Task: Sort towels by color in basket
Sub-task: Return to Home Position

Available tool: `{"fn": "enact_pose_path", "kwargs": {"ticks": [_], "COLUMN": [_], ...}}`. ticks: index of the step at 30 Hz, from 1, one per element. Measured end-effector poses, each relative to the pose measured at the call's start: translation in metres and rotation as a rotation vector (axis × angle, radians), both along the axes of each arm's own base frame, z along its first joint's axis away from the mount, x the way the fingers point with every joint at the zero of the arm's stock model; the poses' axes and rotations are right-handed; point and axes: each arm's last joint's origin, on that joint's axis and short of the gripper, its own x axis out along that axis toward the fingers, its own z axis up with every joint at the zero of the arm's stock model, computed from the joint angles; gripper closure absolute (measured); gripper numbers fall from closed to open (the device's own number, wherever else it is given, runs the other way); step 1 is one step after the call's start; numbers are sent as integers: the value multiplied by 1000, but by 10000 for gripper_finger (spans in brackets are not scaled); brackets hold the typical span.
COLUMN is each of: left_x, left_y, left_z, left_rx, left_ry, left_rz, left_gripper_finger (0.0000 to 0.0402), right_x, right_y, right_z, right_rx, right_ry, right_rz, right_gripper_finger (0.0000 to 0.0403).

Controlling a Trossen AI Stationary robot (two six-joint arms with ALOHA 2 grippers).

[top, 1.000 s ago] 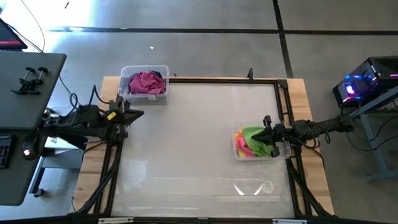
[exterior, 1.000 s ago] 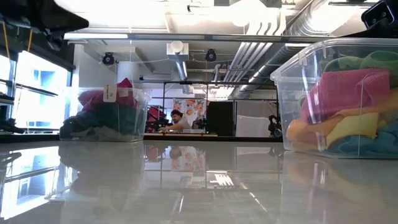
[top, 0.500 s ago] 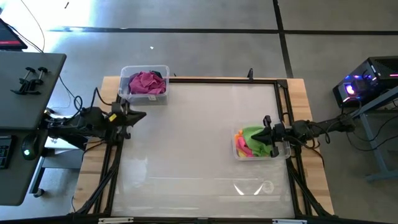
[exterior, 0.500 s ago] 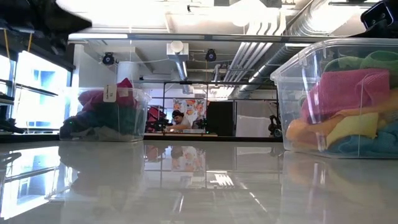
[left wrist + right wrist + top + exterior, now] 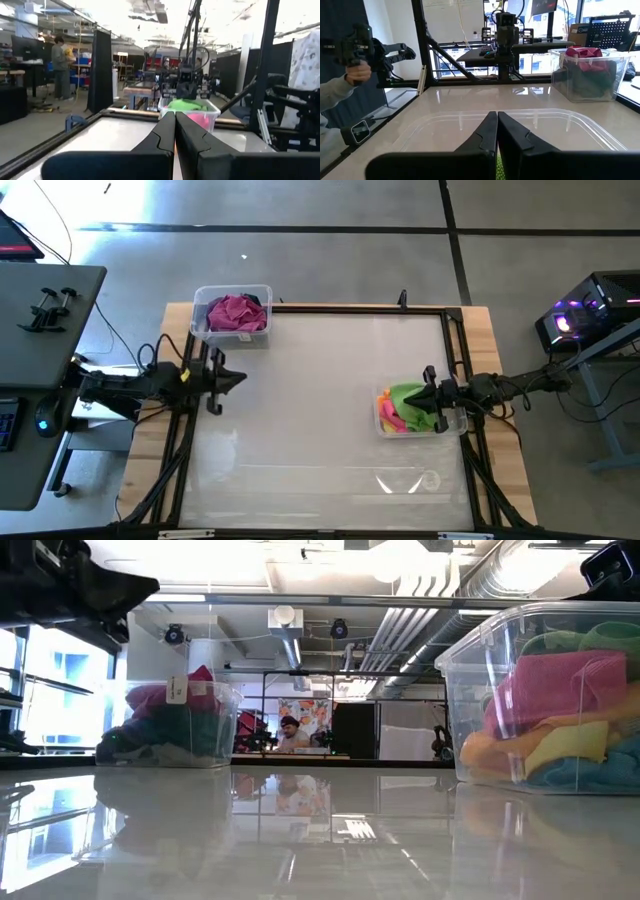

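Two bins: clear plastic, standing well apart on the table [image 5: 320, 370].
Far-left bin [image 5: 232, 289]: at the table's far left corner. A magenta towel [image 5: 236, 313] lies on top, with darker cloth beneath it in the low view.
Right bin [image 5: 378, 420]: at the table's right edge. It holds a lime green towel [image 5: 403, 392], a pink towel [image 5: 560, 690], an orange towel [image 5: 480, 752], a yellow towel [image 5: 565, 745] and a light blue towel [image 5: 590, 772].
Surface: glossy white top inside a dark frame, with a wooden border. It mirrors the ceiling lights and both bins.
Left end effector [image 5: 238, 378]: clenched on nothing, fingers pressed together, above the table's left side, near the far-left bin.
Right end effector [image 5: 415, 400]: clenched on nothing, over the right bin.
Room: grey concrete floor [image 5: 350, 240] and ceiling ducts [image 5: 430, 600]. A person [image 5: 61, 65] stands beyond the table in the left wrist view. A person's hand [image 5: 356, 74] grips a dark device in the right wrist view.
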Motion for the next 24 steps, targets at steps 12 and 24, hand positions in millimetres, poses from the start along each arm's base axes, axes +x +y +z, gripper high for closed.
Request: {"fn": "enact_pose_path", "kwargs": {"ticks": [12, 24], "left_x": [3, 3], "left_y": [0, 0], "left_z": [-17, -17], "left_rx": [3, -19], "left_ry": [180, 179], "left_rz": [16, 15], "left_gripper_finger": [401, 401], "right_x": [0, 0], "right_y": [0, 0], "right_z": [0, 0], "right_rx": [-24, -24], "right_ry": [-2, -2], "right_rz": [0, 1], "right_gripper_finger": [401, 401]}}
